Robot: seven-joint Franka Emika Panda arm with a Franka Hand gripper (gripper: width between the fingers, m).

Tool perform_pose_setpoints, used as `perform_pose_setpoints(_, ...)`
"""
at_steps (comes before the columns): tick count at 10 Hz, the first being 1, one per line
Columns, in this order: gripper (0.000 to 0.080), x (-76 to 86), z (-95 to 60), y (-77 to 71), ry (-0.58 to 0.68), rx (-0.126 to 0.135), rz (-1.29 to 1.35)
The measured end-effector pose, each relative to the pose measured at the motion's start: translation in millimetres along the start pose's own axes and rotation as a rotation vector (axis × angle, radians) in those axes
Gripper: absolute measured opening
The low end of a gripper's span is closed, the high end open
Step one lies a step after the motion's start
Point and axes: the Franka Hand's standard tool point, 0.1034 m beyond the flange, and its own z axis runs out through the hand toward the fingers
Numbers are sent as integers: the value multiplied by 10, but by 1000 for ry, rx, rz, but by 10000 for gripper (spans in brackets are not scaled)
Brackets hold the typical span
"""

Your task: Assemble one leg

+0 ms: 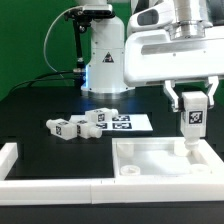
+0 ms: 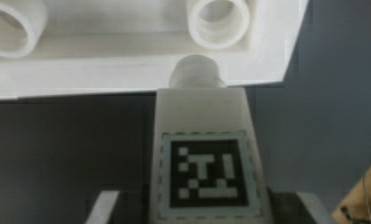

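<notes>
One leg (image 1: 193, 119) (image 2: 203, 140), pinched upright in the jaws, has its tip at the white rimmed panel's (image 1: 150, 160) (image 2: 93, 75) corner. More legs (image 1: 75, 126) lie on the bench (image 1: 40, 105).

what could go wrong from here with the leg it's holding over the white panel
1. In the wrist view the tip of the leg looks short of the corner hole in the panel; lowering now might hit the flat surface instead.
2. The gripper clamps the leg near its upper end, so a bump at the tip could tilt it.
</notes>
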Motion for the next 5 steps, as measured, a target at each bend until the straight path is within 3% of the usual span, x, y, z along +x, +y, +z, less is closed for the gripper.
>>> perform_pose_setpoints(2, 286, -24, 11, -24, -3, 1, -4)
perform_pose_setpoints(3, 286, -143, 40, -133, -16, -1, -31)
perform_pose_setpoints(5, 286, -165, 44, -128, -15, -13, -58)
